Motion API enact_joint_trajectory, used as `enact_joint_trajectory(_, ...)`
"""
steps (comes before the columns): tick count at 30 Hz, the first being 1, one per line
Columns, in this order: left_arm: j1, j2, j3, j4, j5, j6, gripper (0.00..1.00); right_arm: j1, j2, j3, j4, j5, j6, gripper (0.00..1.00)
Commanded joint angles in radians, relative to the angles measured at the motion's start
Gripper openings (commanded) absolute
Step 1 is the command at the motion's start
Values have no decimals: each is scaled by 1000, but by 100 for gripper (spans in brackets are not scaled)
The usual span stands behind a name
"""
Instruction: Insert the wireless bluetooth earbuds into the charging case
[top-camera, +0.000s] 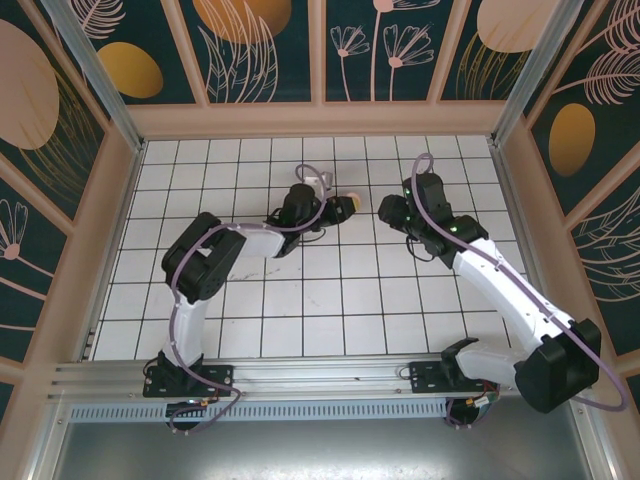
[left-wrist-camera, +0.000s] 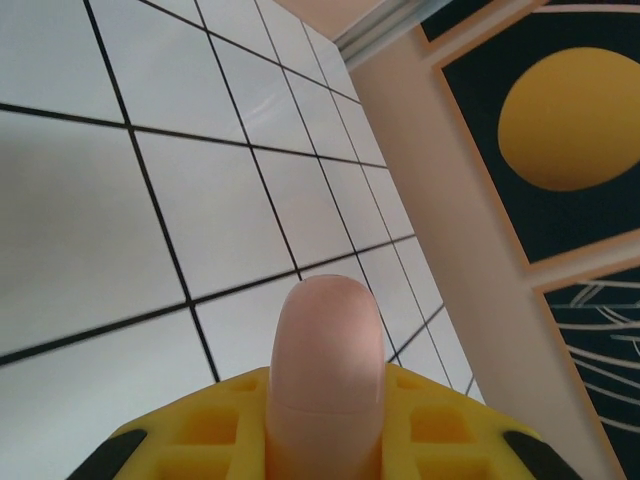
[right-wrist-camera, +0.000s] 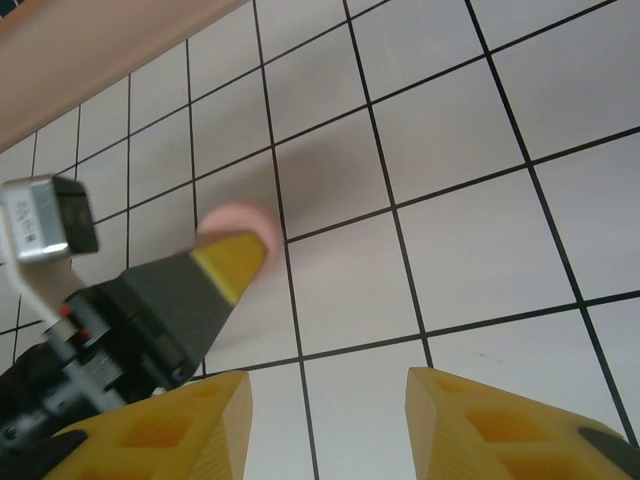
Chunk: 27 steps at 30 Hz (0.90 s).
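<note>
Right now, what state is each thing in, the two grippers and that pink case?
left gripper: shut on the pink charging case.
pink charging case: clamped between the left gripper's fingers, rounded end sticking out; lid seems closed.
right gripper: open, holding nothing.

Nothing legible from where I stand: no words, numbers, labels or brand marks on the tiled surface or the flower-painted wall panels.
</note>
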<state>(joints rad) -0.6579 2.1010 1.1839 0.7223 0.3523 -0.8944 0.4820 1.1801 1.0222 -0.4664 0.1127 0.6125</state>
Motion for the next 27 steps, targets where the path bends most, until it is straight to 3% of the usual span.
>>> enact_joint_trajectory(1,-18,64,106,-130,-72,-34,0,-17,-34,-8,13,19,4,47)
enact_joint_trajectory(14,-57,237,404,-481,-162,7,2,-40,-59,-5,8,15,6,49)
enact_joint_trajectory(27,-68,278,485,-672,-258,104,35,-45,-66,11,3,12,1,49)
